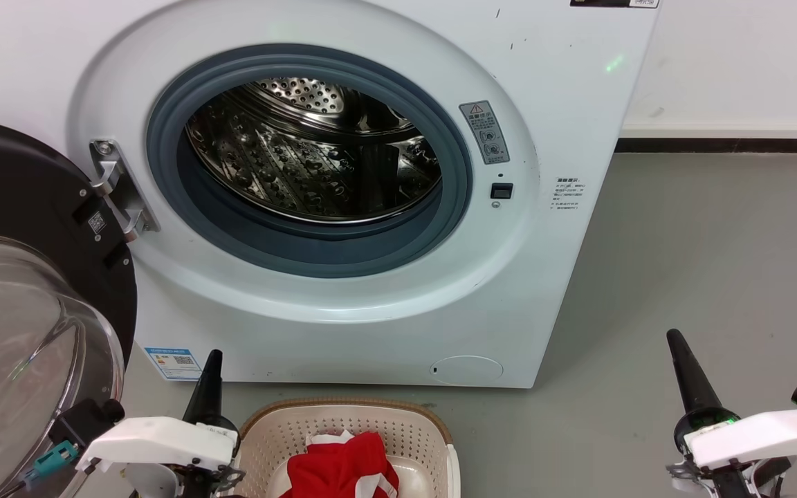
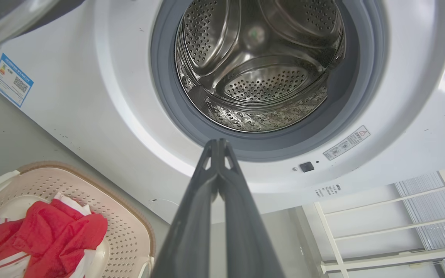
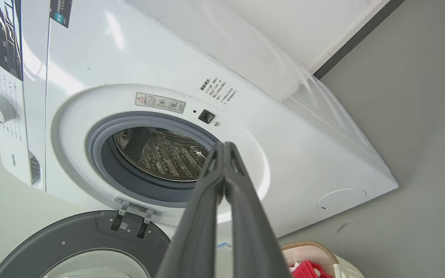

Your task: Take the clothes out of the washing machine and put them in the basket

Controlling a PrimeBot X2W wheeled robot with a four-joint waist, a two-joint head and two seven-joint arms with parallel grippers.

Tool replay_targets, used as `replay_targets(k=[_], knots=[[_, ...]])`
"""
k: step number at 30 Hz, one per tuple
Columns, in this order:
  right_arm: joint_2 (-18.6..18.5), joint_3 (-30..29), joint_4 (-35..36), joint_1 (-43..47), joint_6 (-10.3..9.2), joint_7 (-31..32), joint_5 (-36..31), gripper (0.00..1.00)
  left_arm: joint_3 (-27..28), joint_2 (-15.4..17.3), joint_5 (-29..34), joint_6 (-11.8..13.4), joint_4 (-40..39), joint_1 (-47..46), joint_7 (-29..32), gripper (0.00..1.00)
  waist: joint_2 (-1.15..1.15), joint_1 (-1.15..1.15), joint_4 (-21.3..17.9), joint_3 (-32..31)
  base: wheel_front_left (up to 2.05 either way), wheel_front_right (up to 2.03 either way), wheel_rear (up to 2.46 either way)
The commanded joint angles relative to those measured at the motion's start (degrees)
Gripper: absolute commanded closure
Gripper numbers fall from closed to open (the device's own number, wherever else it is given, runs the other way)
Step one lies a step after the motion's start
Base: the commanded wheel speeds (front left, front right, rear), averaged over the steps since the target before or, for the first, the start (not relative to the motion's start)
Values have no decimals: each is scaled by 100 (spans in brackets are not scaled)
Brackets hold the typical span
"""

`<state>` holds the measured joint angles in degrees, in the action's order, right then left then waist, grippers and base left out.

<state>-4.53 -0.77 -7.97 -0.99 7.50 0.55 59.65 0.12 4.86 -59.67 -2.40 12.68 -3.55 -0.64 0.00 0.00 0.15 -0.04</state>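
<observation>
The large white front-loading washing machine (image 1: 343, 311) shows no garment in its steel drum (image 1: 315, 159), and before it the cream perforated plastic basket (image 1: 343, 408) holds the bright red white-trimmed clothes (image 1: 343, 467), nearer the left pincer (image 1: 213, 356) than the right pincer (image 1: 674, 337), both pressed together, empty.

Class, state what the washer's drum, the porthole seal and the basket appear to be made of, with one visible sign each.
Drum: likely polished steel, mirror-bright and perforated. Porthole seal: probably matte grey rubber, smooth, no glare. Basket: apparently cream plastic, moulded holes; brown rim looks woven.
</observation>
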Motion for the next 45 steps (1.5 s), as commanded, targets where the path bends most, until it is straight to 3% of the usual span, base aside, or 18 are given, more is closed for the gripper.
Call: replay_targets(k=[1,45], knots=[[-42,-23,1,-141,0,22,213,100,49,-1,-176,-44,-35,-149,37,100,0,0,0,0,0,0,0],[-12,-270,-450,-445,-1,317,2645,100,509,-153,-2487,-408,98,-264,557,100,0,0,-11,15,0,0,0]])
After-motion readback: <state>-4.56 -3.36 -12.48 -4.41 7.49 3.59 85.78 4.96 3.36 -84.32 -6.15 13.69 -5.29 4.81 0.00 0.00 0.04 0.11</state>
